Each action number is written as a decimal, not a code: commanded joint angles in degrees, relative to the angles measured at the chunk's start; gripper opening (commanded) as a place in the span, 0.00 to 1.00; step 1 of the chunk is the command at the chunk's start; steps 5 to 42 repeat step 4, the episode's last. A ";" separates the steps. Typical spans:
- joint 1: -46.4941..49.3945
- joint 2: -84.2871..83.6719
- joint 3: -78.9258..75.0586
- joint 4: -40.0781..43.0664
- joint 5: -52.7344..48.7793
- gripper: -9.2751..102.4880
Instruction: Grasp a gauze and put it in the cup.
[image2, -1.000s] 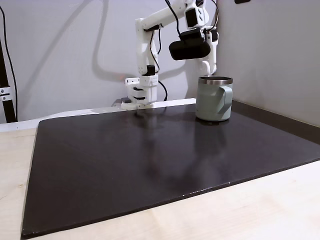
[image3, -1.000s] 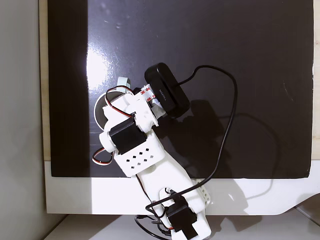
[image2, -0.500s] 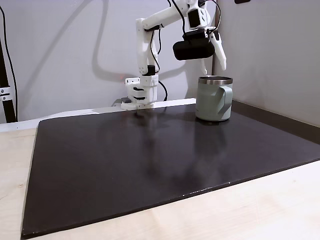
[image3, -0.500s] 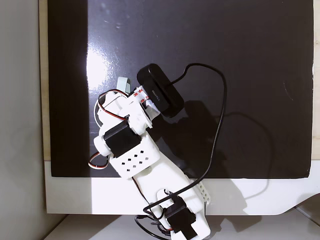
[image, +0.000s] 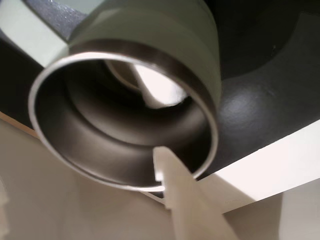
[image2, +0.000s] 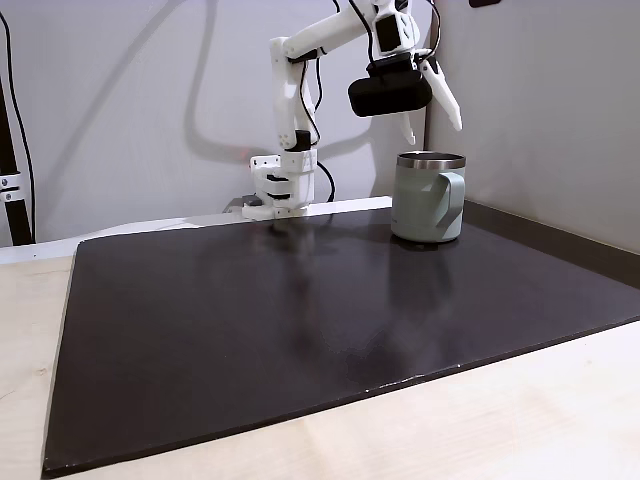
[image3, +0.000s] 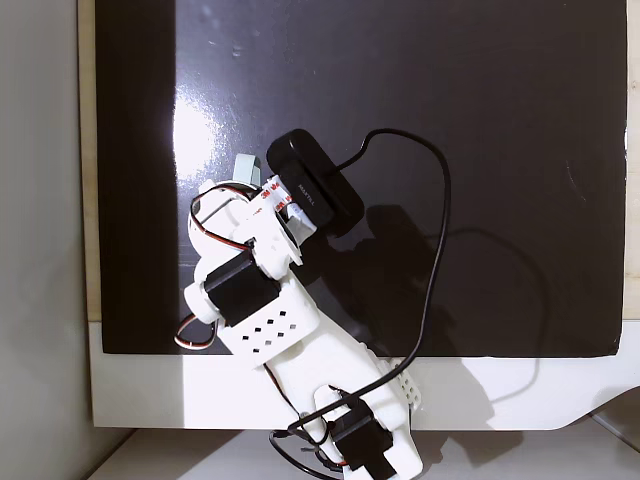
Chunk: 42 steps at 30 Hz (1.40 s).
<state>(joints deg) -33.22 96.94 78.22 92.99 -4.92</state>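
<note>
The gauze (image: 160, 90) lies white at the bottom of the cup (image2: 428, 197), straight below the jaws, which hang spread and empty above the steel rim; any next move is upward, clear.

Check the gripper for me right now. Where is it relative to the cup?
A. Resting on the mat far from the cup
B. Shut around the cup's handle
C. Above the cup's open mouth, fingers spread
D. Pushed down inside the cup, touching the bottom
C: in a fixed view the gripper hangs above the cup with its fingers apart, and the wrist view looks straight down into the steel rim.
</note>
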 joint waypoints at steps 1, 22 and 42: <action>0.70 2.37 -1.93 -0.26 -0.79 0.37; 1.58 2.37 -1.85 -0.09 -0.88 0.37; 1.58 2.37 -1.85 -0.09 -0.88 0.37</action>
